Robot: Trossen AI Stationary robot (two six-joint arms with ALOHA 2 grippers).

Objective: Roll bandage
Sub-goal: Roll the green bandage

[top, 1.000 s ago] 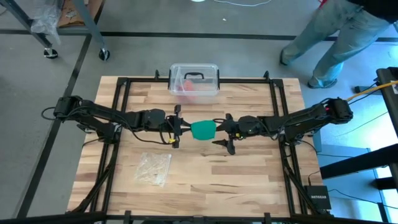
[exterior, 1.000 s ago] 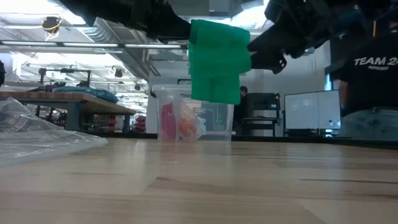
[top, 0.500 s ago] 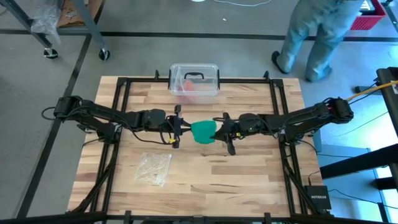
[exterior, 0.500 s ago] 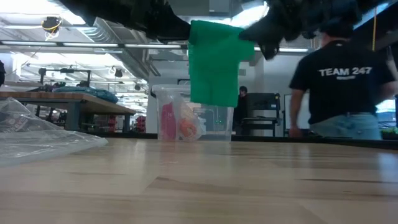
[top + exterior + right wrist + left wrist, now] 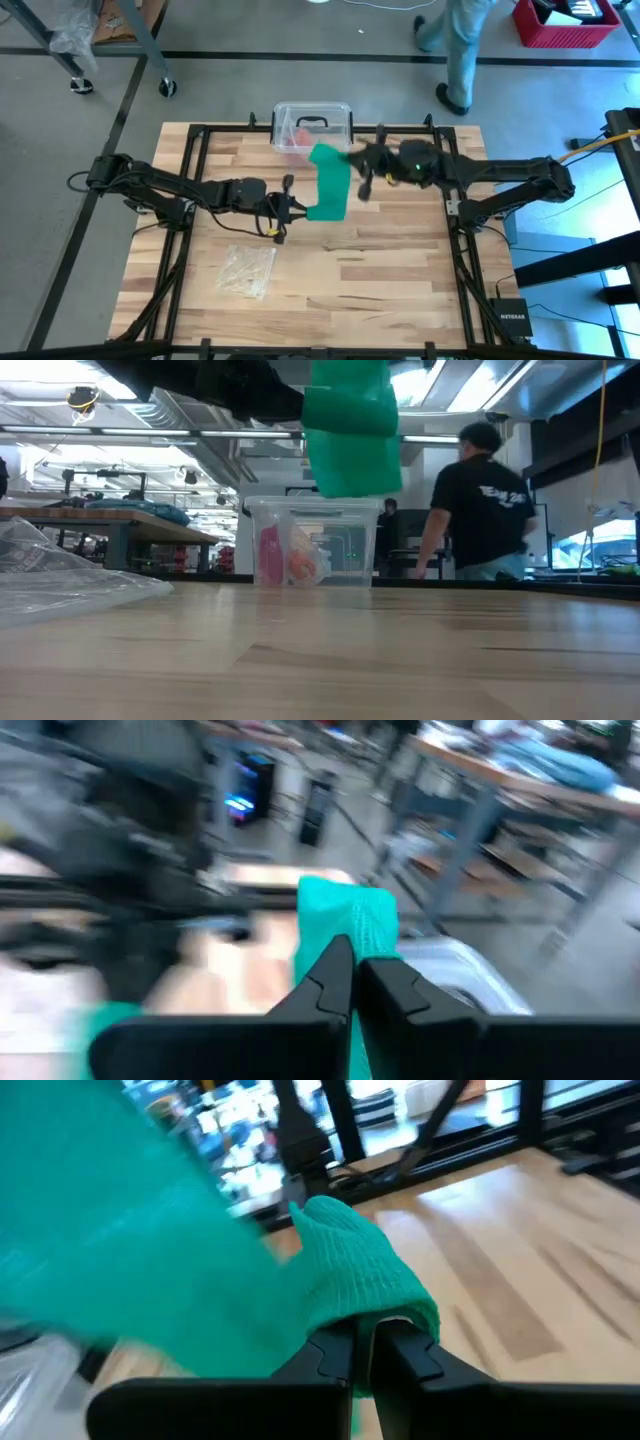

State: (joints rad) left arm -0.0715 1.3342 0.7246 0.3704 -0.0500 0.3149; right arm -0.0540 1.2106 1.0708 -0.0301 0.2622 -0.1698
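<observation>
- I see the bandage [image 5: 327, 182] as one solid green, no pattern; the wrist views show it more teal, with a fine knit weave.
- My two arms and their fingers [image 5: 335, 1365] are black.
- The table [image 5: 400, 270] is pale wood in butcher-block strips, with a black frame.
- The box [image 5: 312, 128] is clear, black-handled, with pink and red contents.
- The wrapper [image 5: 247, 270] is clear.
- A person [image 5: 480, 505] wears a black shirt and blue jeans.

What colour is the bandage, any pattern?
Plain green, no pattern; the bandage shows best in the low view.
</observation>
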